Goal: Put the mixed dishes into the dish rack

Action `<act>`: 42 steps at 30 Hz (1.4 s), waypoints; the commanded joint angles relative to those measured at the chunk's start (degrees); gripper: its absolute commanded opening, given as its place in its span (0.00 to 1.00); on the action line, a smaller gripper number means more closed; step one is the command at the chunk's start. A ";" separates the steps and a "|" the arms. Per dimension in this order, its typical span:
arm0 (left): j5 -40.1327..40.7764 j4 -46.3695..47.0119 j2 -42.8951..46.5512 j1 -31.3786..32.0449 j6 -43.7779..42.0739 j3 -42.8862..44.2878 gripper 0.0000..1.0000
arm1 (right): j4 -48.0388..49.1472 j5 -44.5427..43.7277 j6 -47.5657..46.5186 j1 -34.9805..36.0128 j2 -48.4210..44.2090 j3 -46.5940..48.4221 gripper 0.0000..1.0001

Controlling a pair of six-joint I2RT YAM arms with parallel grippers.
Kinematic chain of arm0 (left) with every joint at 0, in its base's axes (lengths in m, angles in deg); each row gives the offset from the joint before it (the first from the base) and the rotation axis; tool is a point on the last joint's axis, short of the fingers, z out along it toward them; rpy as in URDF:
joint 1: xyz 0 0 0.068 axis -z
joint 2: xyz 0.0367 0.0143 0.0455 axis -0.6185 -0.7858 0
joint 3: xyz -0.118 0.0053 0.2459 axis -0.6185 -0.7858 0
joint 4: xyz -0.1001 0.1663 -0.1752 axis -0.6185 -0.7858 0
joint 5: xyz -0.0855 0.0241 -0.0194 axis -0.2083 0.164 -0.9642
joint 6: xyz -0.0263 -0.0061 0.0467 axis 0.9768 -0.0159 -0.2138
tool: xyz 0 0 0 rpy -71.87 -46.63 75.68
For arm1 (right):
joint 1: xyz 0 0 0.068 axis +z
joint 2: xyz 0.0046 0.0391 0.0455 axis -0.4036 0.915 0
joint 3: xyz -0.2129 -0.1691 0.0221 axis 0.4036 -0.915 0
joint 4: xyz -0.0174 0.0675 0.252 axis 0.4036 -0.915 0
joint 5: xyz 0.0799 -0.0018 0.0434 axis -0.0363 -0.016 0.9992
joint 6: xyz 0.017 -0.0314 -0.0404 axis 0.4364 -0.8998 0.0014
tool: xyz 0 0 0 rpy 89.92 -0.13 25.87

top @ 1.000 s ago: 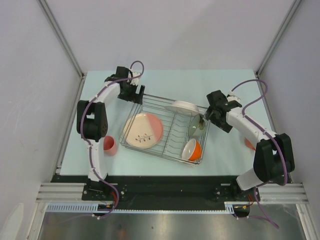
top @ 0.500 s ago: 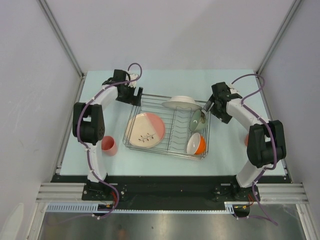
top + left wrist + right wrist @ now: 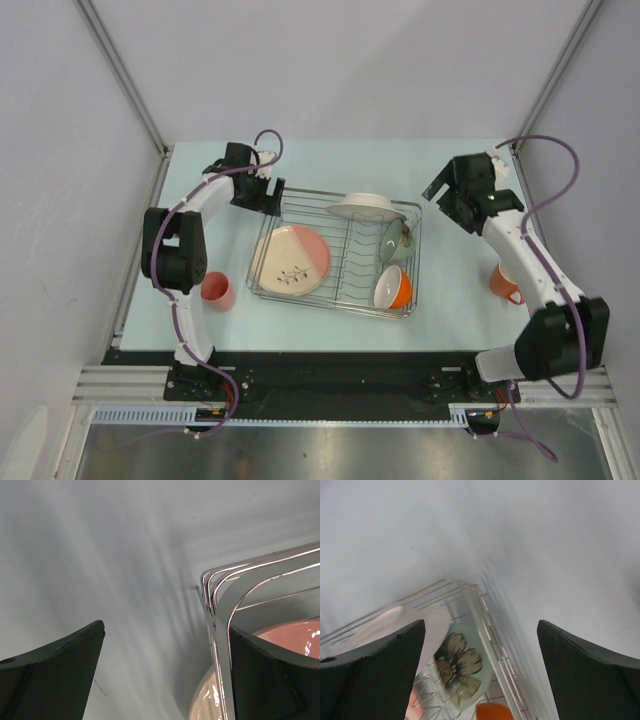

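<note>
1. Top view: the rack [image 3: 345, 262] sits mid-table [image 3: 330, 165], slightly askew, and four dishes are in it.
2. The pink plate [image 3: 290, 260] lies flat in the rack's left half, leaf motif up. About a quarter of it is pink and the rest is cream.
3. The white plate [image 3: 365, 207] is at the far side of the rack. It is tilted and leans on the far rim.
4. The green bowl [image 3: 397, 240] is in the right half, tipped on its side, just beside the near-right edge of the white plate. My right wrist view shows a flower print on its outside.
5. The orange bowl [image 3: 393, 288] is at the rack's near-right corner. It is also tipped on its side, with the white inside facing left.
6. Two coral cups are on the table outside the rack. The left cup [image 3: 218, 291] stands near the rack's near-left corner. The right cup [image 3: 505, 282] is well apart from the rack, on the right, partly hidden by the right arm [image 3: 530, 265].
7. The left gripper [image 3: 270, 192] is at the rack's far-left corner with its fingers spread. In its wrist view the corner wire stands between them, close against the right-hand finger. I cannot tell whether they touch. Nothing is pinched.
8. The right gripper [image 3: 445, 190] hangs off the rack's far-right corner, over bare table. Its fingers are spread wide with nothing between them.
</note>
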 commanded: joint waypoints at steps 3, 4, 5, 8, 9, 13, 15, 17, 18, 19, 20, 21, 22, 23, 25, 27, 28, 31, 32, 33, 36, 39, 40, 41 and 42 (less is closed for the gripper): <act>2.67 -5.71 0.49 -0.51 -2.23 -1.52 1.00 | 3.87 -0.73 -0.44 3.62 -14.45 1.86 1.00; 2.32 -6.50 0.67 -0.51 -2.23 -0.73 1.00 | 4.75 -0.20 -0.79 5.28 -15.25 1.86 1.00; 1.62 -7.98 1.45 -0.60 -2.06 -0.03 1.00 | 6.15 -1.76 -1.06 11.39 -16.12 1.86 1.00; 0.04 -11.23 4.00 -1.39 -1.88 3.22 1.00 | 8.27 -7.64 -2.20 25.89 -14.39 1.86 1.00; -0.49 -12.12 4.79 -1.74 -1.97 4.01 1.00 | 8.45 -8.71 -1.51 29.35 -13.51 1.86 1.00; -2.68 -16.08 8.57 -2.71 -2.58 7.01 1.00 | 11.69 -13.38 -1.76 41.32 -7.09 1.78 1.00; -4.79 -18.54 11.03 -3.50 -2.85 7.71 1.00 | 12.05 -12.59 0.25 43.26 -3.24 1.69 1.00; -6.46 -20.47 12.79 -4.46 -3.28 7.63 1.00 | 12.84 -10.23 1.92 43.53 -0.68 1.60 1.00; -7.77 -21.35 14.36 -4.82 -3.46 7.71 1.00 | 13.46 -9.17 2.45 43.62 1.34 1.08 1.00; -7.87 -22.66 15.08 -5.08 -4.25 7.45 1.00 | 15.12 -7.16 3.50 43.62 2.40 0.90 1.00; -7.88 -23.11 15.78 -5.87 -4.78 7.19 1.00 | 15.83 -6.62 3.86 43.71 3.46 0.81 1.00; -7.18 -23.12 17.53 -6.31 -5.39 5.53 1.00 | 16.36 -6.26 4.30 43.97 4.51 0.63 1.00; -6.30 -22.33 18.41 -6.75 -6.79 4.30 1.00 | 17.15 -5.65 4.91 43.97 6.61 0.54 1.00; -4.81 -21.72 19.12 -7.71 -7.67 2.72 1.00 | 17.41 -5.30 5.44 43.97 7.50 0.63 1.00; 0.70 -18.66 20.79 -8.33 -11.35 -3.08 1.00 | 18.55 -4.16 5.97 43.97 10.13 0.63 1.00; 5.46 -15.49 21.76 -8.42 -14.00 -10.95 1.00 | 19.26 -3.98 6.67 43.97 11.81 0.63 1.00; 9.05 -12.08 22.02 -8.42 -16.53 -13.62 1.00 | 20.05 -3.10 7.37 43.88 12.51 0.63 1.00; 11.89 -7.31 21.94 -8.42 -19.71 -22.07 1.00 | 21.80 -1.61 8.52 43.97 15.76 0.63 1.00; 11.99 -6.43 21.59 -8.42 -20.07 -24.78 1.00 | 22.16 -1.34 9.22 43.97 17.25 0.54 1.00; 11.99 -5.55 21.07 -8.42 -20.51 -25.85 1.00 | 22.34 -1.08 9.57 43.97 17.87 0.54 1.00; 11.11 -3.43 19.84 -8.34 -20.78 -28.14 1.00 | 21.47 -1.60 10.63 44.06 19.02 0.63 1.00; 9.71 -3.16 18.78 -8.25 -19.99 -27.89 1.00 | 20.23 -3.09 10.98 44.58 19.29 0.63 1.00; 9.35 -3.43 18.60 -8.25 -19.64 -27.71 1.00 | 19.53 -3.79 11.24 44.50 19.37 0.63 1.00; 9.18 -3.52 18.51 -8.08 -19.63 -27.53 1.00 | 19.27 -4.06 11.24 44.59 19.37 0.63 1.00; 9.00 -3.43 18.34 -7.90 -19.55 -27.27 1.00 | 18.92 -4.41 11.33 44.67 19.20 0.63 1.00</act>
